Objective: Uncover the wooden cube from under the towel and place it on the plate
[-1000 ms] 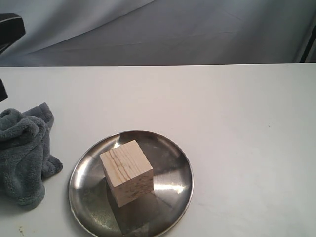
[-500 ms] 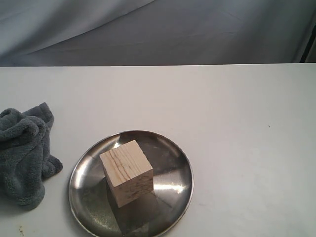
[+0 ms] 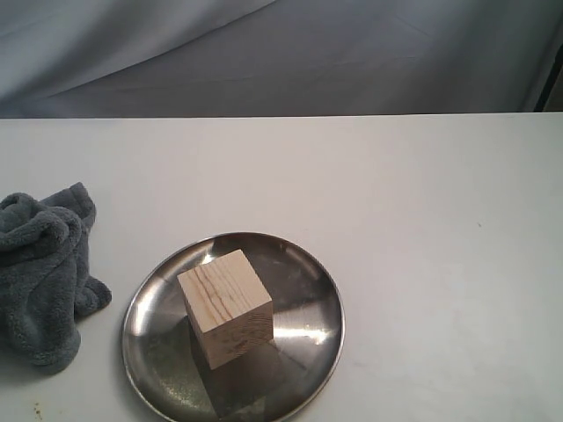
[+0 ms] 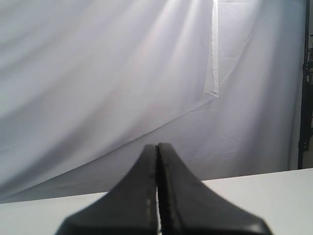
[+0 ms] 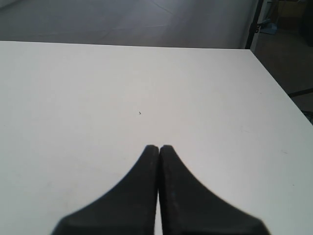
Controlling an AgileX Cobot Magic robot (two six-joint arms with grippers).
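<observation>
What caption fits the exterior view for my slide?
Wooden cube resting on the steel plate, crumpled grey towel lying to its left on the white table.

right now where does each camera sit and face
Exterior view: above the table, looking down at the wooden cube on the plate, towel beside; no arm shows.
Left wrist view: left arm, facing the curtain past its shut left pincer.
Right wrist view: right arm, facing down the table past its shut right pincer.
Exterior and left wrist share curtain and table.
</observation>
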